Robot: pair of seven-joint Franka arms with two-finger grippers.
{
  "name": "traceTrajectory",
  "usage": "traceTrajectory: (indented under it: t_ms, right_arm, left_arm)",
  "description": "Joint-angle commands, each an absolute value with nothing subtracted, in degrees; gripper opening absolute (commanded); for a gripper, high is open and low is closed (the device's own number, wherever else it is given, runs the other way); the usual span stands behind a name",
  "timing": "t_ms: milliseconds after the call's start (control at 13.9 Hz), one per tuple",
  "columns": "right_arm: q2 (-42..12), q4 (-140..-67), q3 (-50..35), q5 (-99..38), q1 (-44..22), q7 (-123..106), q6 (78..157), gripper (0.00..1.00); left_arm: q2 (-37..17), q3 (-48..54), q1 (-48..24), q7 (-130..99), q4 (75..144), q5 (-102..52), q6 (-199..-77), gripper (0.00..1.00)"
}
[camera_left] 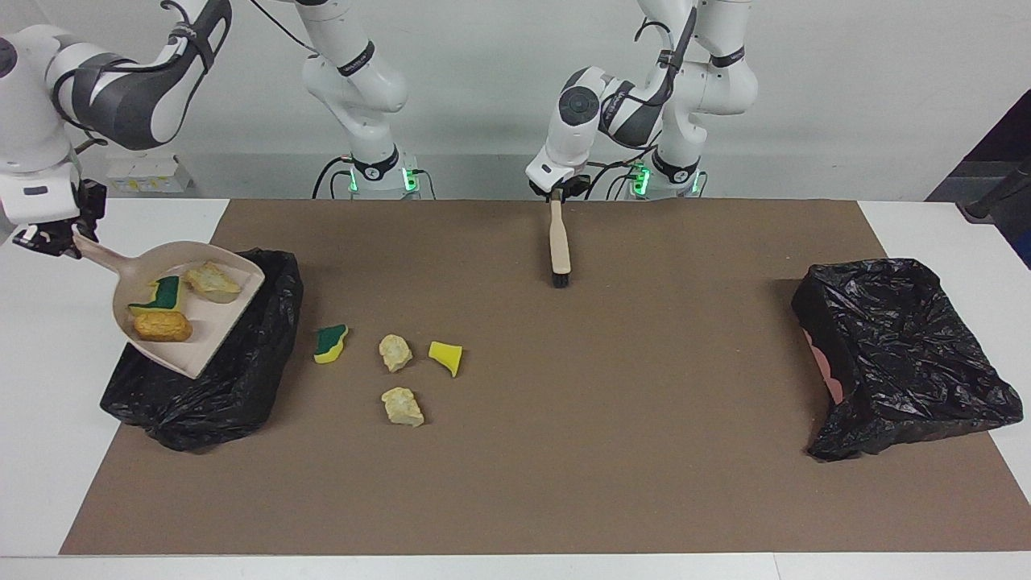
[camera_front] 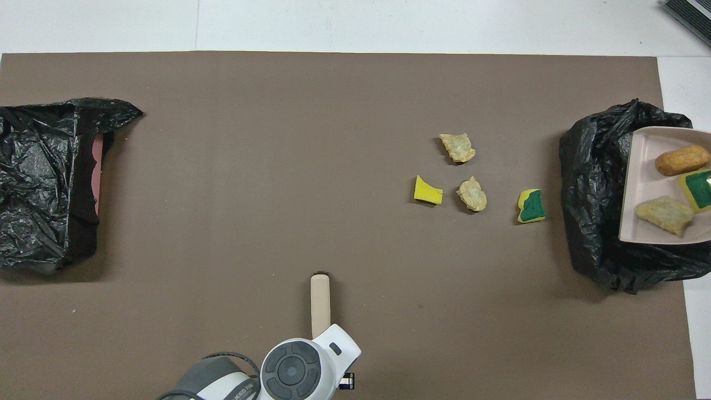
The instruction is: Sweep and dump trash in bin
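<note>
- Brown mat [camera_left: 612, 451] covers the white table [camera_left: 48, 483]; pale wall at the robots' end.
- Bins: two, both lined with black bags. One bin [camera_left: 233, 379] stands at the right arm's end, the second bin [camera_left: 902, 354] at the left arm's end. Contents of either cannot be made out.
- Dustpan [camera_left: 211, 334]: one, beige, held in the air over the right arm's bin, tilted with its open edge lowest.
- Right gripper [camera_left: 58, 235] is clamped on the dustpan handle, over the white table just beside that bin.
- Scraps in the dustpan: three. One orange-brown lump [camera_left: 163, 326], one green-and-yellow sponge piece [camera_left: 161, 295], one pale foam lump [camera_left: 212, 279].
- Scraps on the mat: four, loosely grouped beside the right arm's bin, none touching another. One green-and-yellow sponge [camera_left: 330, 344] lies closest to the bin; one pale lump [camera_left: 395, 352]; one yellow wedge [camera_left: 446, 357]; one pale lump [camera_left: 402, 406] farthest from the robots.
- Scrap total: seven.
- Brush [camera_left: 559, 246]: one, beige handle, dark bristles pointing down near the mat, close to the robots and mid-table.
- Left gripper [camera_left: 556, 193] is opening at the top of the brush handle.
</note>
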State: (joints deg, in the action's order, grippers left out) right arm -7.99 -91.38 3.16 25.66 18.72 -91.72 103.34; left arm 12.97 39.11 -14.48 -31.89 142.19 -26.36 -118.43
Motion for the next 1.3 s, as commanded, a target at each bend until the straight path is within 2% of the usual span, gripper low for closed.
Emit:
traceTrajectory:
  t_ms: [0, 577, 938, 1227]
  right_arm:
    - [-7.5, -91.2, 2.0, 33.5, 18.3, -92.5, 103.8, 0.0]
    - [-7.1, -91.3, 1.9, 51.4, 10.6, -83.7, 102.7, 0.0]
    - [-6.6, -91.7, 1.9, 60.4, 6.2, -84.0, 100.3, 0.0]
    - [-5.9, -92.4, 1.8, 63.0, 3.8, -86.0, 98.9, 0.0]
  left_arm:
    - [13.0, 38.4, -12.9, -29.9, 140.4, -25.8, -117.7, 1.0]
    - [12.1, 16.4, -12.4, -15.2, 123.8, -2.7, -112.8, 1.0]
    - [7.8, 4.2, -10.8, 0.2, 104.3, 0.3, -100.8, 1.0]
    - [5.9, 1.2, -7.5, 8.7, 92.8, -0.2, -91.5, 1.0]
